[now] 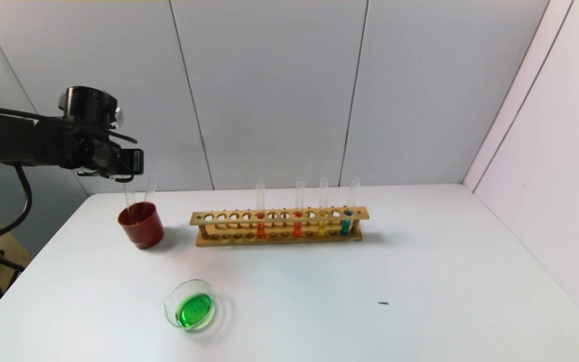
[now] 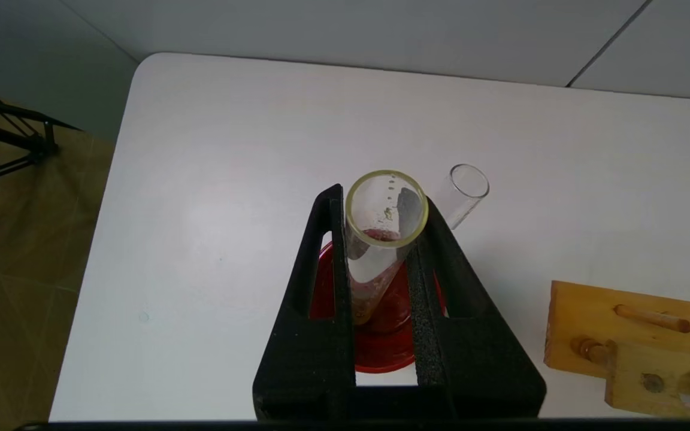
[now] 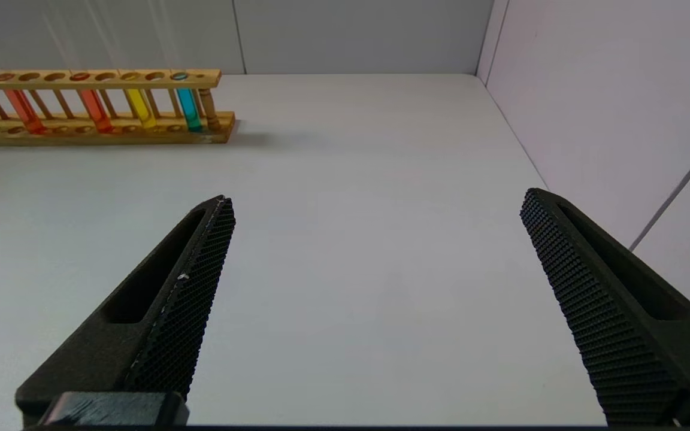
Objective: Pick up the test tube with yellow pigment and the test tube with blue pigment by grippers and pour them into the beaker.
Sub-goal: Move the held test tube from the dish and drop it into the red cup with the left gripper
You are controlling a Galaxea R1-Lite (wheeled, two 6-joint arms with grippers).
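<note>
Left gripper [image 2: 381, 239] pinches an emptied clear glass test tube with a yellow-stained rim [image 2: 381, 239], foot inside the opaque dark red cup [image 1: 140, 225] near the table's far-left corner; a second empty clear tube [image 2: 468, 191] leans there.

Risk: releasing tilted glass could clink its neighbour or tip the cup.

Held tube's long axis stands near upright, mouth up, leaning slightly.

Low clear glass beaker [image 1: 190, 304], holding green liquid, sits nearer the front-left edge.

Right gripper [image 3: 375, 251] spread, idle.

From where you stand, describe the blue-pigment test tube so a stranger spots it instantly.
Find the wooden rack at the back of the white table. The test tube with blue pigment stands at its right end, beside the yellow one; it alone holds cyan liquid.
</note>
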